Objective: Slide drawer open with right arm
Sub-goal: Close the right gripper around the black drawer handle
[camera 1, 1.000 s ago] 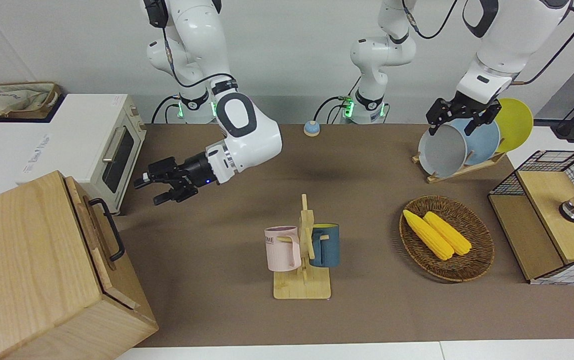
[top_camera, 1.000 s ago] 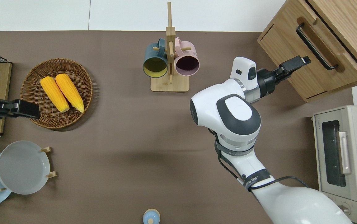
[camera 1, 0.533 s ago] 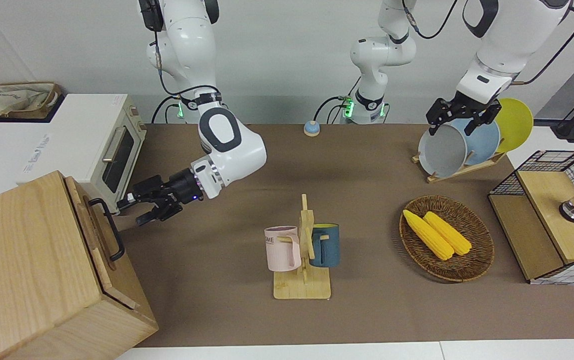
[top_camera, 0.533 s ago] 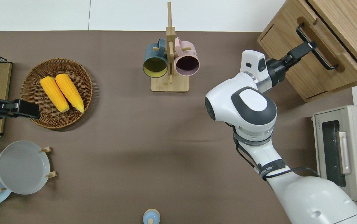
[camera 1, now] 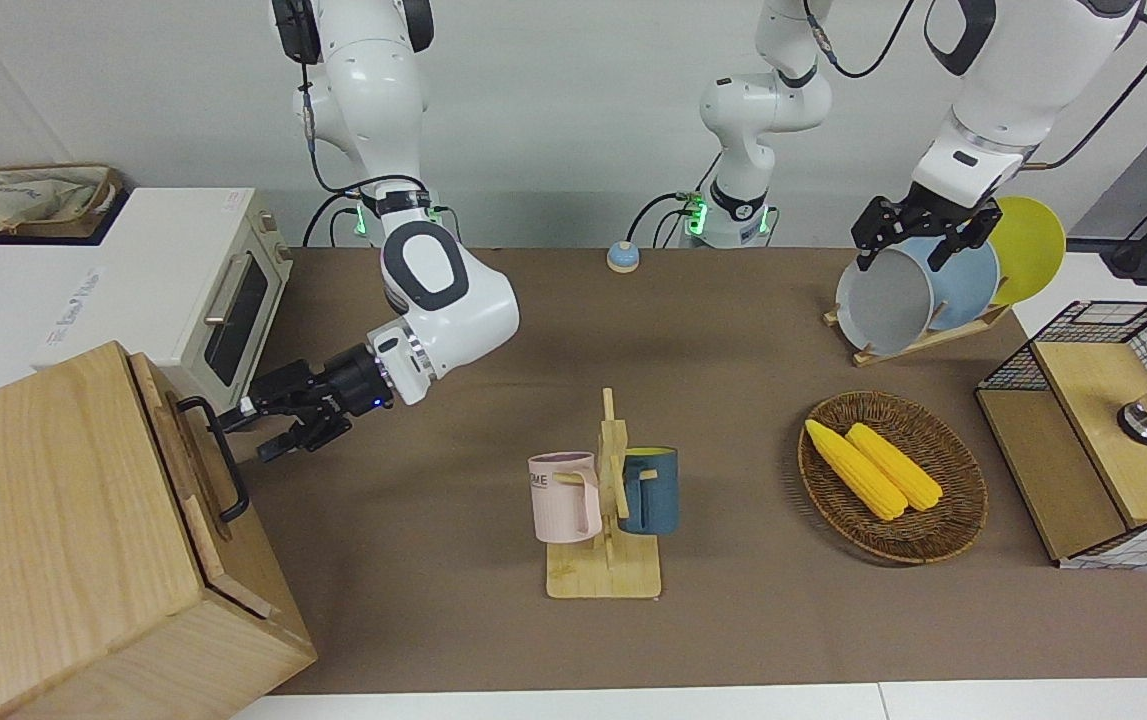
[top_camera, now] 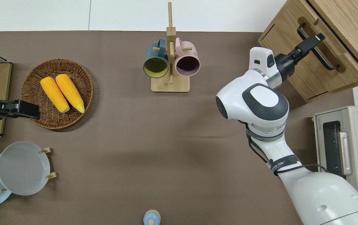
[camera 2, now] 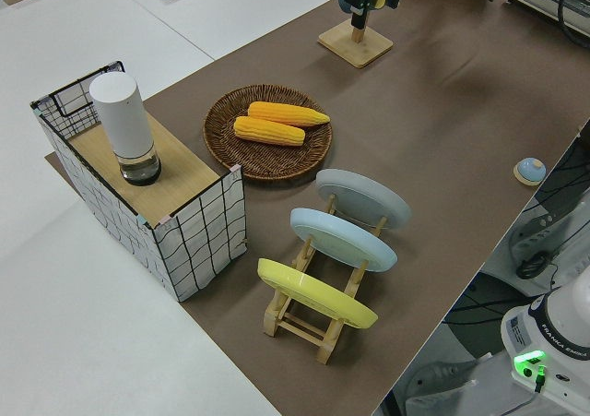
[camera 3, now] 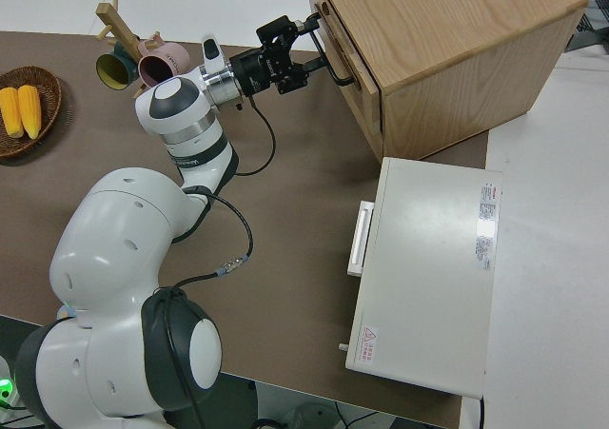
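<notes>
The drawer (camera 1: 189,478) is the upper front panel of a big pale-wood box (camera 1: 53,520) at the right arm's end of the table, and it sits flush in the box. Its black loop handle (camera 1: 225,480) (top_camera: 326,59) (camera 3: 336,68) runs along the panel. My right gripper (camera 1: 255,432) (top_camera: 317,40) (camera 3: 303,47) is open at the handle's upper part. One finger sits on each side of the bar. I cannot tell whether they touch it. The left arm is parked, its gripper (camera 1: 918,240) open.
A white toaster oven (camera 1: 223,300) stands beside the box, nearer to the robots. A mug rack (camera 1: 605,500) holds a pink and a blue mug mid-table. Toward the left arm's end are a corn basket (camera 1: 893,478), a plate rack (camera 1: 923,290) and a mesh-sided shelf (camera 1: 1103,430).
The right gripper has travelled from over the bare table to the drawer's handle, with the arm's elbow swinging the same way. The drawer and the left arm have not moved.
</notes>
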You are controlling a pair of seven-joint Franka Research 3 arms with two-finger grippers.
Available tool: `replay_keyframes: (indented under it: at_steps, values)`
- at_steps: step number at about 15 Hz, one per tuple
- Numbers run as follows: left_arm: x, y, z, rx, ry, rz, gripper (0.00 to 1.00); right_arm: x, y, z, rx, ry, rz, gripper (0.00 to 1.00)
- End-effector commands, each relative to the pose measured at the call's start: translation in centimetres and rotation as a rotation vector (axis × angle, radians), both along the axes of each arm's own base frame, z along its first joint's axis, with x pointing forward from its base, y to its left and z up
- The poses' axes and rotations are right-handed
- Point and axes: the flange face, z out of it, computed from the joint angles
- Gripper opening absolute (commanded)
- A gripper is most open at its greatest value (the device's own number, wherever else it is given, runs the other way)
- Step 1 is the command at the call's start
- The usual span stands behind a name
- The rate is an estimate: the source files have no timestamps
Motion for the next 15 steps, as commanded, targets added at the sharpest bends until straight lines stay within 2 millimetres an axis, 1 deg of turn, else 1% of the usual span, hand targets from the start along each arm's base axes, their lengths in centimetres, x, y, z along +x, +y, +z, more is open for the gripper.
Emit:
replay_keyframes:
  at_steps: [1, 3, 4, 5, 6, 7, 8, 12, 14, 15]
  values:
    - [0.2, 0.1, 0.4, 0.016, 0.005, -0.011, 0.99, 0.3, -0.8, -0.4, -0.023, -0.001, 0.020, 0.675]
    - [0.2, 0.1, 0.3, 0.016, 0.006, -0.011, 0.99, 0.3, -1.2, -0.4, -0.026, 0.000, 0.015, 0.442]
    - [0.2, 0.1, 0.4, 0.016, 0.005, -0.011, 0.99, 0.3, -1.2, -0.4, -0.026, 0.000, 0.014, 0.305]
    - [0.2, 0.1, 0.3, 0.016, 0.006, -0.011, 0.99, 0.3, -1.2, -0.3, -0.028, 0.001, 0.013, 0.189]
    - [0.2, 0.1, 0.4, 0.016, 0.005, -0.011, 0.99, 0.3, -1.2, -0.4, -0.027, 0.001, 0.014, 0.093]
    - [0.2, 0.1, 0.4, 0.016, 0.005, -0.011, 0.99, 0.3, -1.3, -0.3, -0.026, 0.000, 0.012, 0.028]
    - [0.2, 0.1, 0.4, 0.016, 0.005, -0.009, 0.99, 0.3, -1.3, -0.4, -0.026, 0.001, 0.010, 0.001]
    - [0.2, 0.1, 0.3, 0.016, 0.006, -0.011, 0.99, 0.1, -0.6, -0.2, -0.013, -0.001, 0.008, 0.000]
    - [0.2, 0.1, 0.4, 0.016, 0.005, -0.011, 0.99, -0.1, 0.3, -0.3, -0.010, 0.000, 0.013, 0.000]
    - [0.2, 0.1, 0.3, 0.016, 0.006, -0.011, 0.99, -0.5, 1.2, -0.3, 0.005, 0.001, 0.004, 0.000]
